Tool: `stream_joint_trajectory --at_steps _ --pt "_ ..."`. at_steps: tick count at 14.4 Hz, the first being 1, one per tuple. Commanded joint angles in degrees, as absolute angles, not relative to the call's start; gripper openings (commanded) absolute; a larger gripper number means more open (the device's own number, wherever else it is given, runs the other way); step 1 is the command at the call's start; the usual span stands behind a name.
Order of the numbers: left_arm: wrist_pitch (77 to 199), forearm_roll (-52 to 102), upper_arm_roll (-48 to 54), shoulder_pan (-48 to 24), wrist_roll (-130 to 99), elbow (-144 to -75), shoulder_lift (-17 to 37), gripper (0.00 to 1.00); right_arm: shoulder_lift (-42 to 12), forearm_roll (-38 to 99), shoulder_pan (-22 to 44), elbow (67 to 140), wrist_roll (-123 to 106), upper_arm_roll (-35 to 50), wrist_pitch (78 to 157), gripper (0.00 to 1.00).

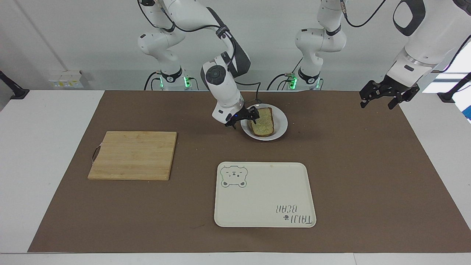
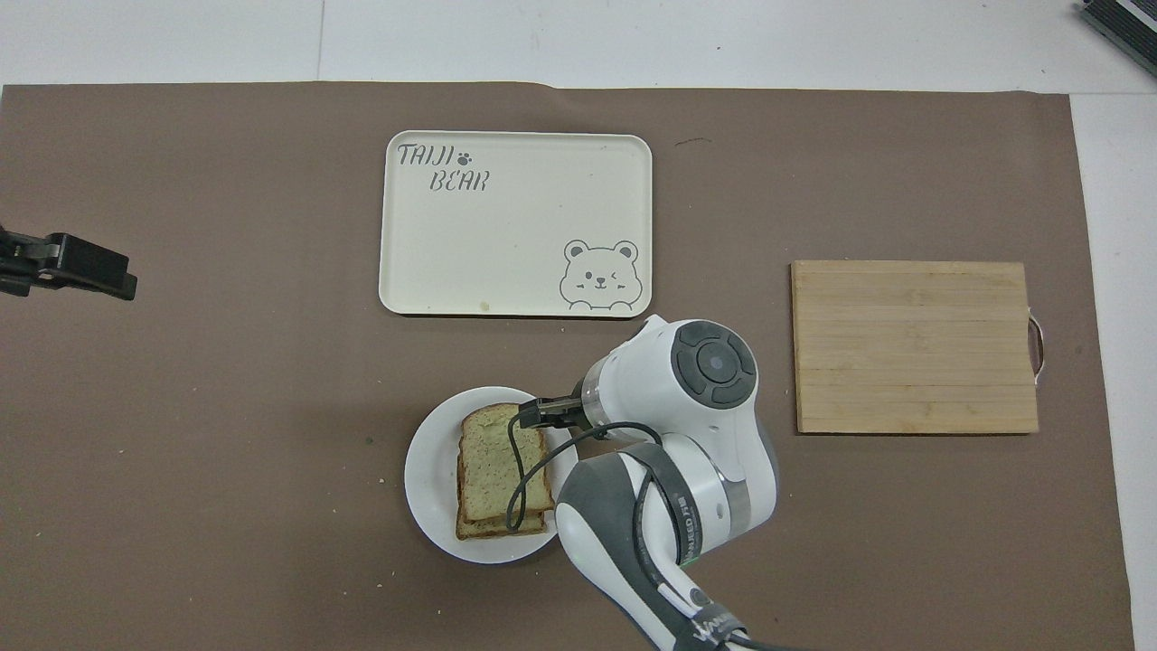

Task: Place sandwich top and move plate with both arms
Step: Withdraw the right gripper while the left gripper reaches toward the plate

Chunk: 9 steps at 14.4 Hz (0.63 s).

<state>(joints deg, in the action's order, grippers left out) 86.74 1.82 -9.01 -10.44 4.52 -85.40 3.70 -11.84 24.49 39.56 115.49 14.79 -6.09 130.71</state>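
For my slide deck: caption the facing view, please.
Sandwich top rests on plate; right pincer open beside it.

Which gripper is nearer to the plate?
The right gripper, open, is at the rim of the plate, beside the sandwich top. The left gripper waits, raised over the left arm's end of the table.

The sandwich top point(image 1: 263, 121), a pale speckled slice with a brown crust, lies flat on a lower slice on the plate point(image 1: 281, 125). The small round white plate sits on the counter, nearer the robots than the cream tray point(image 1: 265, 206).
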Motion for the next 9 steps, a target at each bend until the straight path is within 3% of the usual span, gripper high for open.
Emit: stream_joint_trajectory --at_steps 1,5,9 --pt "85.9 2.6 -8.9 -9.9 5.3 -85.7 3.2 1.0 -9.8 20.9 36.0 115.4 16.2 -5.8 130.3 1.0" --pt "85.9 2.6 -8.9 -9.9 5.3 -85.7 3.2 1.0 -8.2 13.6 31.3 115.1 15.7 -5.8 129.5 1.0" --pt "83.8 3.2 -9.1 -9.7 5.4 -86.0 2.3 1.0 -6.1 11.4 26.0 110.8 14.6 -5.7 116.6 1.0"
